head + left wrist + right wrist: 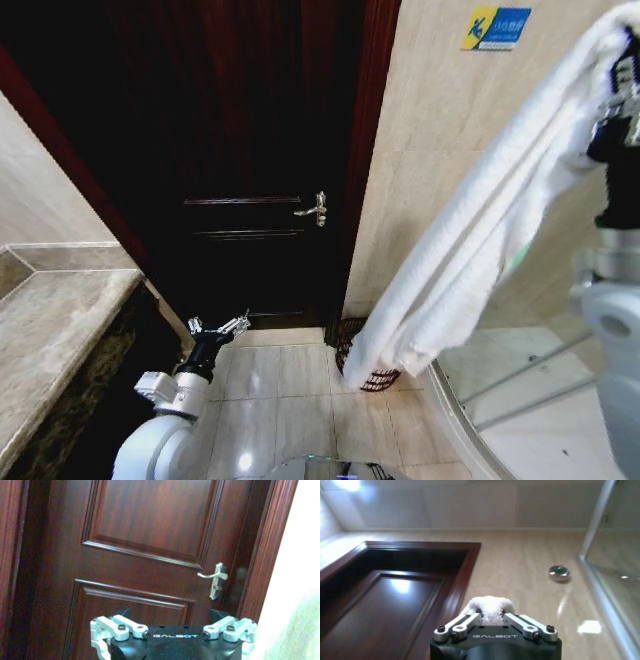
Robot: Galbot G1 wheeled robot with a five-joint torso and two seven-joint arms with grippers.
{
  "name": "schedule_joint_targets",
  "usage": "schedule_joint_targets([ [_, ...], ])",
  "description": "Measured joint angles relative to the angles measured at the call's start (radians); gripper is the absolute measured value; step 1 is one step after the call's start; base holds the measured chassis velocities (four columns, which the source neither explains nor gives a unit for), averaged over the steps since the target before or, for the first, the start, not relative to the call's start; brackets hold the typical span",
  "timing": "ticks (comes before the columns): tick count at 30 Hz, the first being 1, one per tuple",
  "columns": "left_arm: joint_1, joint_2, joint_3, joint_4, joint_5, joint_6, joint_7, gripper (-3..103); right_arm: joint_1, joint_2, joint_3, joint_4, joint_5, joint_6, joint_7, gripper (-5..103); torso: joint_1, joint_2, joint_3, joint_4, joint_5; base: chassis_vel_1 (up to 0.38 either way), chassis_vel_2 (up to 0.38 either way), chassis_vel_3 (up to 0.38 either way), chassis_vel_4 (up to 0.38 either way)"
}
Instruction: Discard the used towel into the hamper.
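Note:
The used towel [470, 240], white and thick, hangs in a long fold from my right gripper [622, 95], which is raised at the upper right and shut on it. In the right wrist view a bunch of the towel [489, 605] is pinched between the right gripper [491, 615] fingers. The towel's lower end drapes in front of the hamper [348, 345], a dark wire basket on the floor by the door frame, and hides part of it. My left gripper [218, 327] is low at the left, open and holding nothing, facing the door; the left gripper [172, 615] is the same in its wrist view.
A dark wooden door [250, 150] with a metal handle [312, 210] stands shut ahead; the handle [215, 579] is well away from the left wrist camera. A marble counter [60, 320] runs along the left. A glass shower partition [520, 385] curves at the right. Tiled floor lies between them.

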Motion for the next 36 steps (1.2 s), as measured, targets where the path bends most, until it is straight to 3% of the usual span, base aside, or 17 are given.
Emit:
schedule_joint_targets([
  [8,0.0,0.0,0.0,0.0,0.0,0.0,0.0,100,0.184,-0.025,-0.06,-0.153,0.011,0.021,-0.021,7,0.0,0.0,0.0,-0.0001,-0.0002,0.0,0.0,0.0,0.0],
  [19,0.0,0.0,0.0,0.0,0.0,0.0,0.0,100,0.303,-0.017,-0.143,-0.25,0.008,0.031,-0.048,7,0.0,0.0,0.0,-0.0002,-0.0001,0.0,0.0,0.0,0.0],
  [24,0.0,0.0,0.0,0.0,0.0,0.0,0.0,100,0.391,0.004,-0.211,-0.292,-0.006,0.041,-0.055,7,0.0,0.0,0.0,-0.0001,0.0002,0.0,0.0,0.0,0.0],
  [31,0.0,0.0,0.0,0.0,0.0,0.0,0.0,100,0.647,0.073,-0.355,-0.45,-0.077,0.075,-0.061,7,0.0,0.0,0.0,0.0,-0.0008,0.0,0.0,0.0,0.0],
  [36,0.0,0.0,0.0,0.0,0.0,0.0,0.0,100,0.703,0.116,-0.396,-0.5,-0.103,0.081,-0.068,7,0.0,0.0,0.0,0.0,-0.0007,0.0,0.0,0.0,0.0],
])
